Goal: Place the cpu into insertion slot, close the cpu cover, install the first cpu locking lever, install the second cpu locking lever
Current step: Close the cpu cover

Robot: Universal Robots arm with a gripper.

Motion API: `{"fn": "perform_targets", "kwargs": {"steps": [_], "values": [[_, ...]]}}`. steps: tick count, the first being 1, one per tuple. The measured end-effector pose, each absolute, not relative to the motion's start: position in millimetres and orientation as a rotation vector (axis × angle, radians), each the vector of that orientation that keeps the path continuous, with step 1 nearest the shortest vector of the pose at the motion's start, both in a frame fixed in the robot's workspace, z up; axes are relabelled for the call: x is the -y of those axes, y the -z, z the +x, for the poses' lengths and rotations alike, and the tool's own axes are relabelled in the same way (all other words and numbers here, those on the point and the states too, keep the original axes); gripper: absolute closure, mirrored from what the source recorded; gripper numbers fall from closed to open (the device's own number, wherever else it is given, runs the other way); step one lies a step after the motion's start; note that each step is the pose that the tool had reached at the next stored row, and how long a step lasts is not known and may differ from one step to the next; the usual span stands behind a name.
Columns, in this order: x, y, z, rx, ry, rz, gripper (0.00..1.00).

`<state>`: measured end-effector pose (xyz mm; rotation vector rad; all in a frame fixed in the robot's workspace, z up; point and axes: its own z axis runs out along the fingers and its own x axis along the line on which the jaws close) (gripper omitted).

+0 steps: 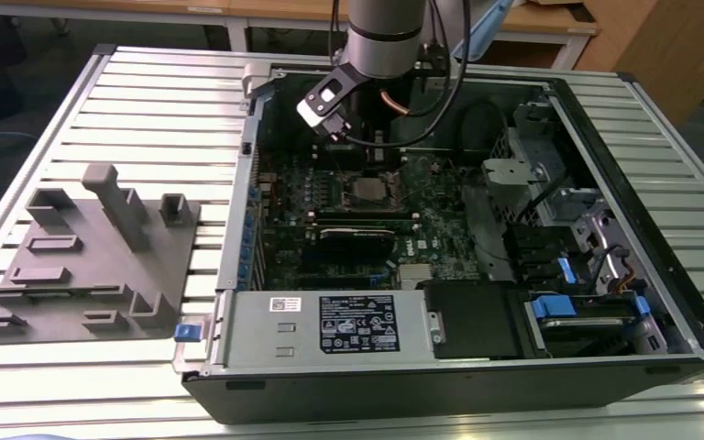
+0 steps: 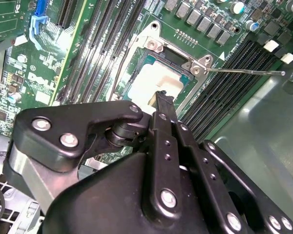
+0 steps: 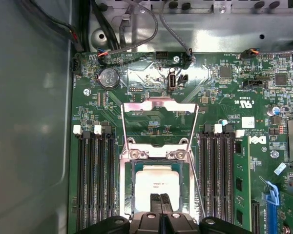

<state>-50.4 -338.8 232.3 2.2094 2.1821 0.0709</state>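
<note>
The cpu (image 3: 158,181), a flat square chip with a pale silver top, lies in the insertion slot (image 3: 128,187) on the green motherboard. It also shows in the second wrist view as the cpu (image 2: 154,80). The cpu cover (image 3: 158,106) stands swung open behind the socket, and the board is visible through its window. A thin locking lever (image 2: 244,71) sticks out sideways, and a second lever (image 3: 197,187) runs along the socket's side. My gripper (image 3: 160,201) hovers just over the chip's near edge with its fingers together and nothing between them. In the exterior view my gripper (image 1: 358,151) hangs just above the socket (image 1: 365,190).
Long black memory slots (image 3: 95,180) flank the socket on both sides. The open computer case (image 1: 645,229) holds a black card (image 1: 355,235), a power supply (image 1: 327,323) and blue drive latches (image 1: 550,305). A grey fixture (image 1: 83,266) sits on the slatted table at the exterior view's left.
</note>
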Motion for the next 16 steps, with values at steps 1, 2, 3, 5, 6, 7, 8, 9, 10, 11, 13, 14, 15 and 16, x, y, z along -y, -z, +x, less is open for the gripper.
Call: {"fn": "perform_targets", "kwargs": {"steps": [1, 2, 3, 5, 6, 7, 8, 9, 10, 11, 13, 14, 15, 16], "values": [[339, -232, -50, -2.182, -0.072, 2.210, 0.89], [339, -232, -50, -2.182, -0.072, 2.210, 0.89], [339, -232, -50, -2.182, -0.072, 2.210, 0.89], [339, -233, -50, -2.182, -0.071, 2.209, 0.89], [339, -233, -50, -2.182, -0.072, 2.209, 0.89], [339, -233, -50, -2.182, -0.072, 2.209, 0.89], [339, -233, -50, -2.182, -0.071, 2.209, 0.89], [339, -233, -50, -2.182, -0.071, 2.209, 0.89], [339, -234, -50, -2.182, -0.070, 2.209, 0.89], [339, -235, -50, -2.182, -0.071, 2.209, 0.89], [339, -237, -50, -2.182, -0.071, 2.210, 0.89], [339, -239, -50, -2.182, -0.071, 2.209, 0.89], [339, -241, -50, -2.182, -0.071, 2.210, 0.89], [339, -243, -50, -2.182, -0.072, 2.209, 0.89]]}}
